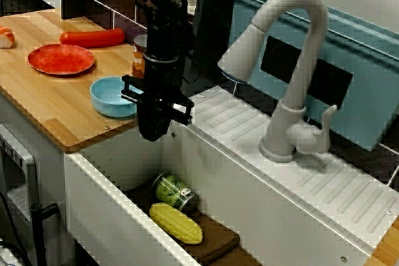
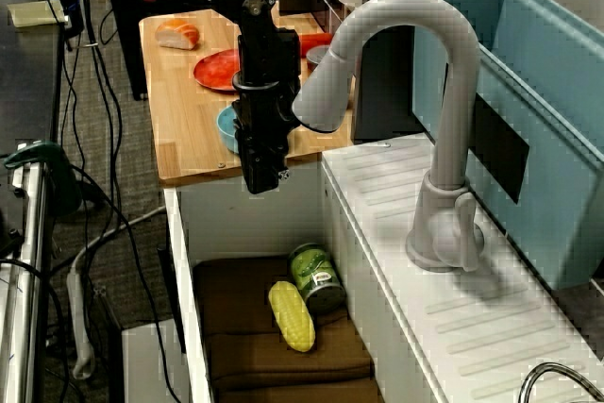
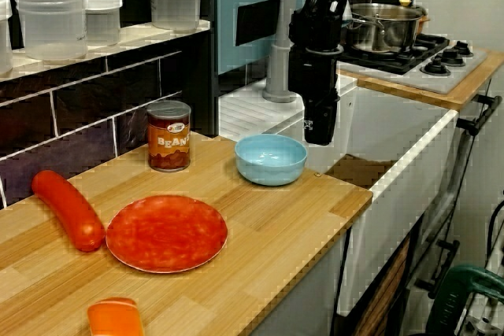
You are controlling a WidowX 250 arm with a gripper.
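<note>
The sink [image 1: 206, 160] is the biggest vessel. On its floor lies a brown mat [image 2: 236, 299] with a green can [image 1: 174, 191] on its side. A corn [image 1: 176, 223] lies against the can at its 6 o'clock in the view across the sink. A teal bin [image 1: 374, 60] stands behind the faucet [image 1: 293, 60], at 2 o'clock in that view; its inside is hidden.

On the counter [image 1: 56, 98], the bowl [image 1: 111, 96] sits near the sink-side edge, and the view from the counter shows only bare blue inside it. In that view a beans tin [image 3: 169, 135] stands upright at the bowl's 9 o'clock, and a red plate [image 3: 166, 232] lies at its 7 o'clock. Clear lidded jars [image 3: 51, 21] line the shelf at 11 o'clock, and a steel pot [image 3: 386, 25] sits on the stove at 1 o'clock.

The gripper [image 1: 153, 130] points straight down over the sink's end, just past the counter's edge. The bowl is just beside it at 10 o'clock in the view across the sink, apart from it. The can is well below at 6 o'clock. Its tips read as one dark mass, closed together. Nothing shows between them, and they touch nothing.
</note>
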